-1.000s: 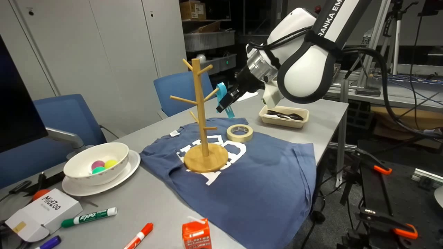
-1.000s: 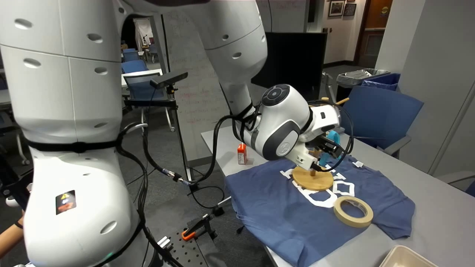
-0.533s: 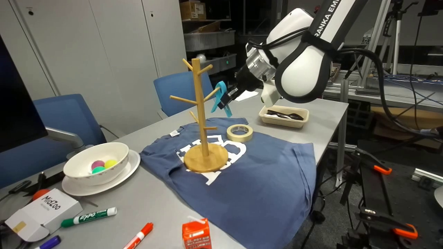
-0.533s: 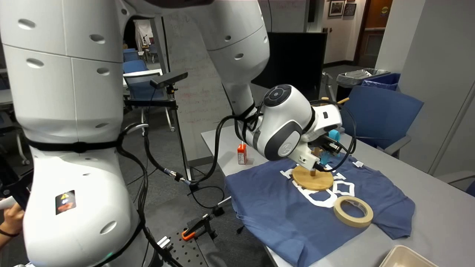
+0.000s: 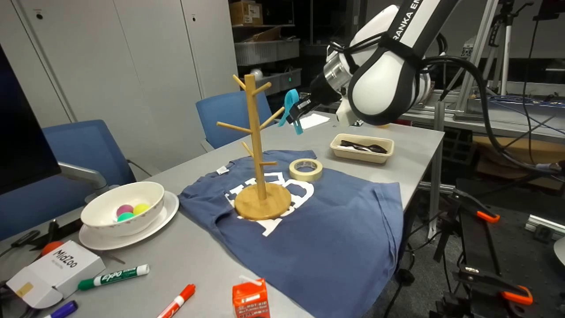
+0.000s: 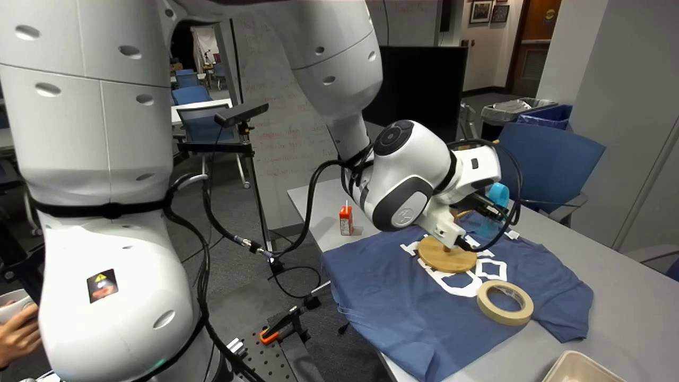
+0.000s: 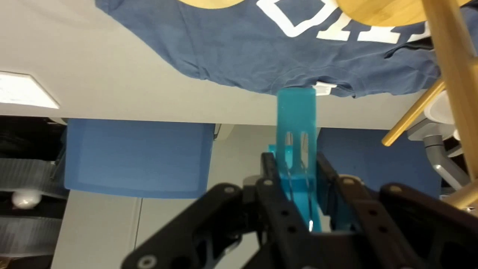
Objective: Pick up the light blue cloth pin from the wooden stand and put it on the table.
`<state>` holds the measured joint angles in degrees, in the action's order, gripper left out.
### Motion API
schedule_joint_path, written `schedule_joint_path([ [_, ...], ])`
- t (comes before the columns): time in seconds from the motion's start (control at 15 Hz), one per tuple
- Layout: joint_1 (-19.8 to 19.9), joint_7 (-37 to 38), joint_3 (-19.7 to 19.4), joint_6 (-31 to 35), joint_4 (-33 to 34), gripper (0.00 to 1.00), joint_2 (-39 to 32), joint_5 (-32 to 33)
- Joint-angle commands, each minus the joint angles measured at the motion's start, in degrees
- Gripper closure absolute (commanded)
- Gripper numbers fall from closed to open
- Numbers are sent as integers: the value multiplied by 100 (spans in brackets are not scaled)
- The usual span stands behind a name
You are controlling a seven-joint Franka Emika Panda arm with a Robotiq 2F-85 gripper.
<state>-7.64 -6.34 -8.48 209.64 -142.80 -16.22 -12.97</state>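
The light blue cloth pin [image 7: 296, 112] is pinched across its width between both fingers of my gripper [image 7: 295, 160] in the wrist view. In an exterior view, the cloth pin [image 5: 291, 99] hangs prongs down in the gripper [image 5: 293, 117], right beside a peg tip [image 5: 281, 110] of the wooden stand [image 5: 258, 145]. In the wrist view, no peg passes through the pin; the stand's post [image 7: 450, 74] is off to the right. The wrist partly covers the stand [image 6: 445, 257] in an exterior view. The grey table [image 5: 176, 251] lies below.
A dark blue T-shirt [image 5: 344, 229] is spread under the stand, with a tape roll [image 5: 306, 169] on it. A tray with black cutlery [image 5: 362, 149], a bowl [image 5: 148, 216] on a plate, a green marker [image 5: 114, 276] and a red carton [image 5: 250, 298] stand around it.
My gripper has shut on the cloth pin and risen, drawing back from the stand with the pin in it. The pin's loop has come away from the peg end; the stand has not moved.
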Motion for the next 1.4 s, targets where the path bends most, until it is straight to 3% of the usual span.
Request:
schedule_joint_path([
  [0.0,-216,-445,-382,181,-142,93,174,-651],
  [0.73,-455,-1617,-1134,-18,-150,93,58,-2498],
  [1.13,-391,-1596,-1102,-501,-216,93,26,-2739],
  [1.33,-424,-1629,-1184,-1237,-204,93,-16,-2837],
])
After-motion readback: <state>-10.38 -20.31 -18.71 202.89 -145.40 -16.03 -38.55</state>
